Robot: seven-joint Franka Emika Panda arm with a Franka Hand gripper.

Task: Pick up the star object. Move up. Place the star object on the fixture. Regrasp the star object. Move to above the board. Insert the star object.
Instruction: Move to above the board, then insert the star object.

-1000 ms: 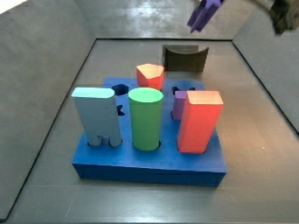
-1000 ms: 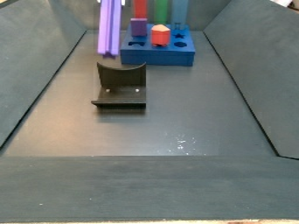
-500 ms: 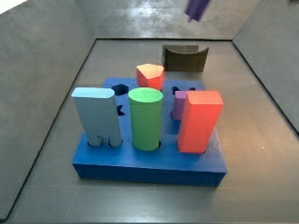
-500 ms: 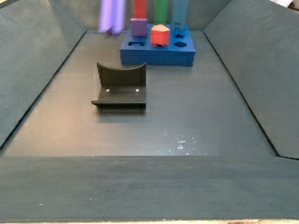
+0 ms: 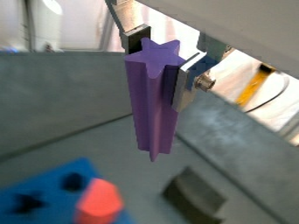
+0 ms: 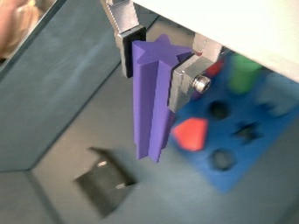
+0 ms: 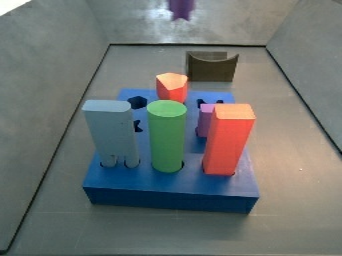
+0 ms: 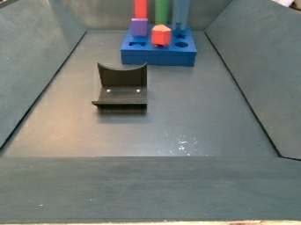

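Dark bin floor (image 8: pixel 177 123), hand (image 5: pixel 162 66) aloft — gripping star object (image 5: pixel 152 101)

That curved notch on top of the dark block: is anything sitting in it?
Nothing: the fixture has a bare notch. The star object hangs in the air, clamped in the gripper, well above the floor. In a side view only its tip shows; the gripper is out of frame.

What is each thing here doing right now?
Gripper: raised in the air, fingers shut on the prism.
Long purple star-shaped prism: held upright, off the floor.
Dark notched fixture: empty.
Blue square board: several holes open.
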